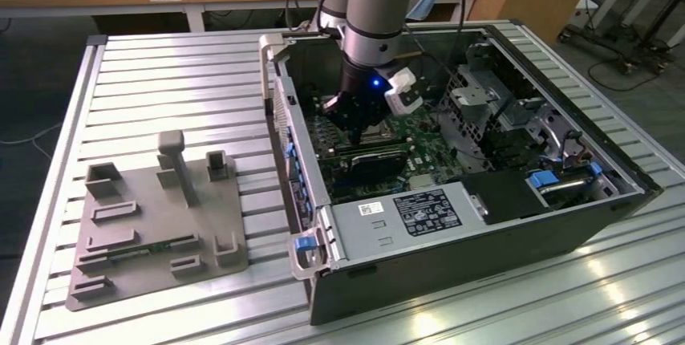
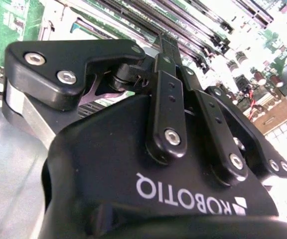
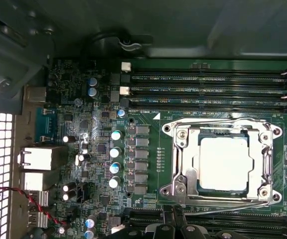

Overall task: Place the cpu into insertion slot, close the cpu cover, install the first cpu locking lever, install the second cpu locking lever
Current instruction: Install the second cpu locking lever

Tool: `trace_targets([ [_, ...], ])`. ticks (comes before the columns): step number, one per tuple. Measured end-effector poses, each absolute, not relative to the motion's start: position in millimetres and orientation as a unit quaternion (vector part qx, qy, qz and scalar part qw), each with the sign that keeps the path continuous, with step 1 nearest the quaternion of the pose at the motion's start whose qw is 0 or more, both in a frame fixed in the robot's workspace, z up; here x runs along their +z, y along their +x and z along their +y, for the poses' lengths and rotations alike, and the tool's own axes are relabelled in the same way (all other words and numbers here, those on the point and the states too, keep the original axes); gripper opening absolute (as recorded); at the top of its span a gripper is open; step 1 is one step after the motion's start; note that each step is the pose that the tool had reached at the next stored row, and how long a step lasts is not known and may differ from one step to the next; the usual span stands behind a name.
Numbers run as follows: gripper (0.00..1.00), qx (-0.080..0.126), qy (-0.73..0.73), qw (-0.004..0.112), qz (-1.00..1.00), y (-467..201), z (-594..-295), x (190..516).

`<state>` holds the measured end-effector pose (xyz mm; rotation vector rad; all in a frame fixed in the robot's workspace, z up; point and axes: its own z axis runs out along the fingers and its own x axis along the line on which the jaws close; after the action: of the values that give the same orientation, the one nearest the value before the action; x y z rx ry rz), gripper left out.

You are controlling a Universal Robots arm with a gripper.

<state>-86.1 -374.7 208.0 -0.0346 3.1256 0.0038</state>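
CPU (image 3: 225, 163), item one: we log a flat square chip with a pale silvery top, lying face up and level in the insertion slot (image 3: 183, 164) on the green motherboard (image 3: 148, 124); being square, it shows no long axis, and its edges run parallel to the socket rim. We see the cpu cover (image 3: 223, 130), a thin silver frame, folded down around the chip so that the chip shows through its cut-out middle, with thin wire levers (image 3: 218, 121) running along the frame's edges. The gripper (image 2: 169, 47) appears in the second wrist view with its black fingers (image 2: 167, 94) pressed together at the tips and nothing pinched between them; white lettering is printed on its black body, which we do not transcribe. In the exterior view the gripper (image 1: 358, 124) hangs inside the open computer case (image 1: 631, 170), directly above the socket region of the board. Long narrow memory slots (image 3: 208, 92) run beside the socket. A large silver-grey box with a white label (image 1: 426, 210) sits nearer the case's front. A grey fixture plate (image 1: 150, 225) lies on the slatted table (image 1: 160, 80), to the exterior view's left of the case.
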Motion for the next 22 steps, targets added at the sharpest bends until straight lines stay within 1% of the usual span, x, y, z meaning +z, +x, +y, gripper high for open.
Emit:
trace_targets([
  [5, 0.1, 0.003, -0.011, 0.008, 1.0, -86.1, -374.7, 206.8],
  [17, 0.1, 0.016, -0.011, 0.008, 1.0, -86.1, -374.7, 202.9],
  [22, 0.1, 0.018, -0.011, 0.008, 1.0, -86.1, -374.7, 202.6],
])
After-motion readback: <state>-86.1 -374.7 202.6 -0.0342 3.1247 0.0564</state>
